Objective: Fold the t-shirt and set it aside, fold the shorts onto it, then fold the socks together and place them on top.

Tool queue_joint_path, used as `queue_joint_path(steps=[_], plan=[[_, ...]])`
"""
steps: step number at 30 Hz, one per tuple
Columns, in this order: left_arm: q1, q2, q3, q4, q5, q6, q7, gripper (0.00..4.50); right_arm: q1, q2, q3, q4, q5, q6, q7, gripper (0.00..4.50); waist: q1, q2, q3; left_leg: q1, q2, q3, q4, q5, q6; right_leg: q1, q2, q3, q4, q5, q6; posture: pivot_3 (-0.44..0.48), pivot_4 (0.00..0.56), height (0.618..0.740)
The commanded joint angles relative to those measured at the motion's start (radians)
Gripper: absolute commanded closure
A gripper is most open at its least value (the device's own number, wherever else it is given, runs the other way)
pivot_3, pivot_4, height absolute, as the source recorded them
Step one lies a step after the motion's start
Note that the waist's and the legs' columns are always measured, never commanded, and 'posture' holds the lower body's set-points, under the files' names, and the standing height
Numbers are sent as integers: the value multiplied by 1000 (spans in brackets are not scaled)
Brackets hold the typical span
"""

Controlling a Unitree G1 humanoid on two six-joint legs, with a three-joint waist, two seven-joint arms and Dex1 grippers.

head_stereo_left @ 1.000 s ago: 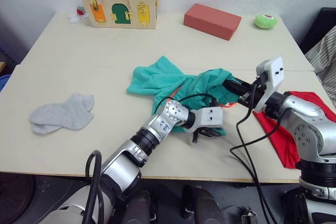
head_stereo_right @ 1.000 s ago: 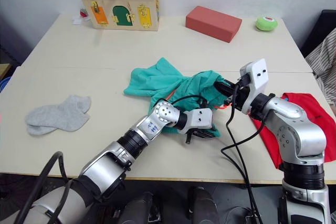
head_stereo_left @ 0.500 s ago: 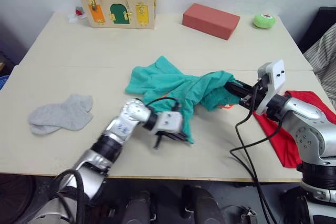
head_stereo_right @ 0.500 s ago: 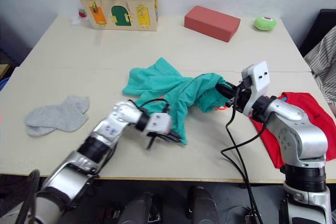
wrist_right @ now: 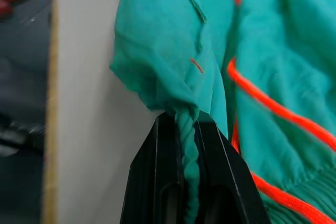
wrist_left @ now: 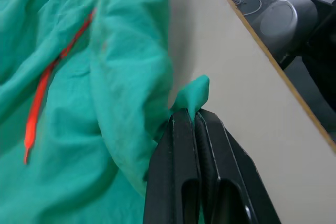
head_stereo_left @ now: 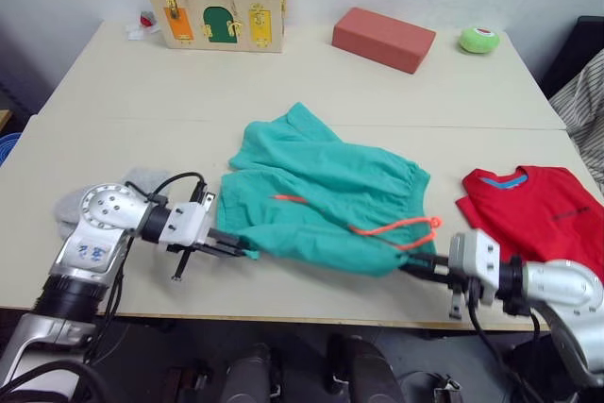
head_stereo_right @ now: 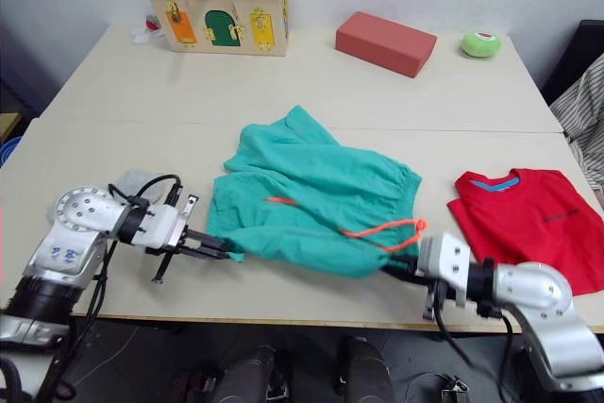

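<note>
Since a second ago you are pulling both arms apart and toward the near edge, so the shorts (head_stereo_left: 326, 197), then bunched mid-counter, are now lying stretched across the counter (head_stereo_left: 283, 82) with the orange drawstring (head_stereo_left: 392, 229) on top. You are working the second step: the t-shirt (head_stereo_left: 535, 211) is already sitting folded at your right, well apart from the shorts. Your left end effector (head_stereo_left: 247, 252) is clamping a corner of the shorts, and your right end effector (head_stereo_left: 415, 269) is pinching the opposite near corner. Next you are likely needing to fold the cloth over itself evenly. The socks (head_stereo_left: 66, 207) are lying behind your left arm, untouched
</note>
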Motion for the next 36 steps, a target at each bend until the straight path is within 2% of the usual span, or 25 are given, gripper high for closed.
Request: queue_joint_path(steps=[1,5,7,9,10,14,16,20,22,25,28,33,36], plan=[[81,18,65,-58,-17,10,57,4476,38,11,11,0,-55,-71,-27,4500,-2,0,0,1,0,0,0,0,0,0,0,1,0,0,0,0,150,740],[189,23,115,-82,-17,29,115,4476,54,31,22,7,-74,-74,-70,4500,-2,0,0,1,2,0,0,-1,-3,-1,0,1,1,-1,-2,0,150,740],[233,41,127,-113,-29,75,125,4476,57,41,23,4,-68,-70,-82,4500,-1,0,0,1,2,-1,0,-1,-3,-1,0,1,2,-1,-2,0,150,740],[281,37,171,-197,-60,184,209,4476,52,49,34,3,-59,-64,-85,4500,-1,0,0,1,2,-1,0,-2,-3,0,0,1,1,-1,-2,0,150,740],[300,39,185,-233,-71,217,234,4055,48,51,38,2,-58,-62,-86,4500,0,0,0,1,2,-1,0,-2,-3,0,-1,1,1,-1,-2,0,150,740],[378,24,259,-352,-119,320,327,3081,40,55,44,-2,-48,-53,-91,4500,0,0,0,1,2,-2,0,-2,-3,0,-1,1,1,-1,-2,0,150,740],[419,22,299,-407,-147,390,378,2429,40,54,46,-5,-43,-51,-90,4500,0,0,0,1,2,-2,0,-3,-3,0,-1,1,1,-2,-3,0,150,740],[594,-3,417,-610,-281,604,507,1263,38,59,47,-11,-29,-43,-98,4500,-5,0,0,3,3,-1,-1,-4,-5,0,-1,1,1,-2,-4,0,150,740],[657,-10,458,-682,-324,655,535,670,37,58,54,-11,-26,-43,-97,4500,-1,0,0,3,3,-1,-1,-5,-5,1,-1,1,2,-3,-5,0,150,740],[718,-10,477,-727,-296,662,557,37,38,58,60,-9,-20,-44,-95,4500,3,-1,-1,4,3,-1,-1,-5,-6,1,-1,1,2,-3,-5,0,150,740],[729,-38,461,-745,-262,676,634,37,35,58,72,-1,-17,-54,-85,4500,7,0,-1,4,2,-2,-1,-7,-9,1,-1,1,2,-3,-6,0,150,740],[725,-49,333,-723,-39,537,702,37,20,70,75,7,-10,-51,-87,4500,4,0,-1,4,2,-1,-1,-7,-9,1,0,1,2,-3,-6,0,150,740],[692,-64,276,-677,40,511,751,37,19,73,79,9,-13,-52,-83,4500,4,0,-1,4,3,-1,-1,-7,-9,1,0,1,2,-4,-6,0,150,740]])
